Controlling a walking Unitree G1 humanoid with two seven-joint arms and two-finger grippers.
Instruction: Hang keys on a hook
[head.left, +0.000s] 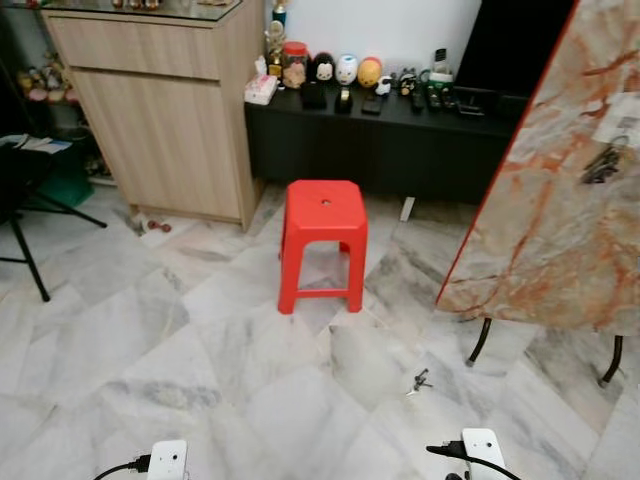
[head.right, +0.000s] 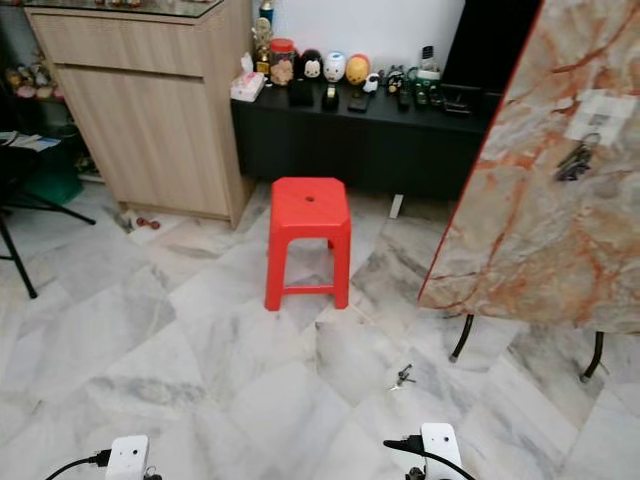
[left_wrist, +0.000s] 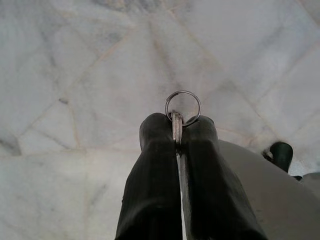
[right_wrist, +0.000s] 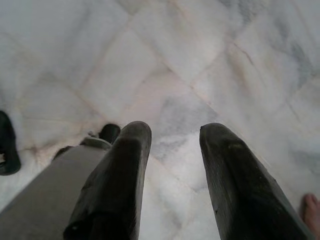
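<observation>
both arms low: left gripper (left_wrist: 177, 127) pinching keys (left_wrist: 177, 125) (ring protruding), right gripper (right_wrist: 175, 135) spread

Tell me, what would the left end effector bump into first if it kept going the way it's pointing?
Probably the marble floor. The left end effector, shut on a key ring, points down at bare tiles, though depth is unclear.

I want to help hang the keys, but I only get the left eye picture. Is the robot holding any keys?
Observer: Yes. The left wrist view shows the left gripper shut on keys, their ring sticking out past the fingertips.
Operator: What about the other hand?
Observer: The right gripper is open with nothing in it, pointing at the marble floor.
Operator: Is anything near it?
Observer: What looks like a person's bare toes show at the edge of the right wrist view.
</observation>
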